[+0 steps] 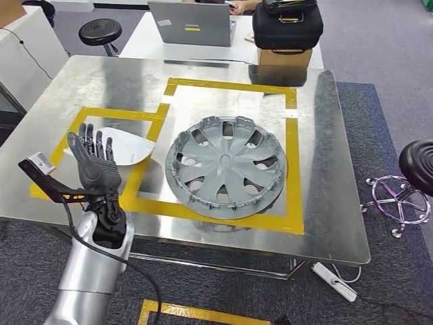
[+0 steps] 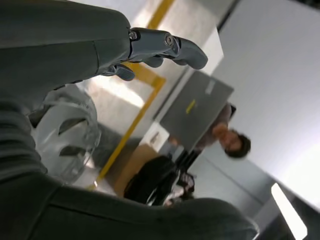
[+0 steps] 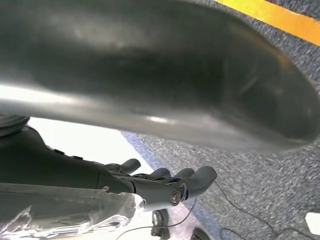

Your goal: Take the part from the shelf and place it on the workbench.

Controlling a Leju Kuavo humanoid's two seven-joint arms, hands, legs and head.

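Fingers (image 1: 92, 145) of the left hand (image 1: 95, 166) stand spread and upright with nothing in them, raised over the near left edge of the workbench (image 1: 331, 203); fingers (image 3: 200, 177) of the right hand (image 3: 151, 182) lie stretched out side by side over grey carpet, apparently holding nothing. The part, a grey wheel cover (image 1: 226, 166), rests flat on the workbench inside the larger frame of yellow tape (image 1: 293, 162), well apart from both hands; placement therefore looks done, and the step in hand is judged to be clearing the arm away. Good practice: draw the left hand back toward the body and keep it high; avoid sweeping across the white sheet (image 1: 125, 145), which lies in the smaller taped frame just beyond the hand and would slide easily on bare metal; leave the wheel cover's rim untouched, since its near edge sits close to the tape line. Containers: a black case (image 1: 287, 27) sits closed on a cardboard box (image 1: 284, 57) at the far edge; contents of both are hidden.
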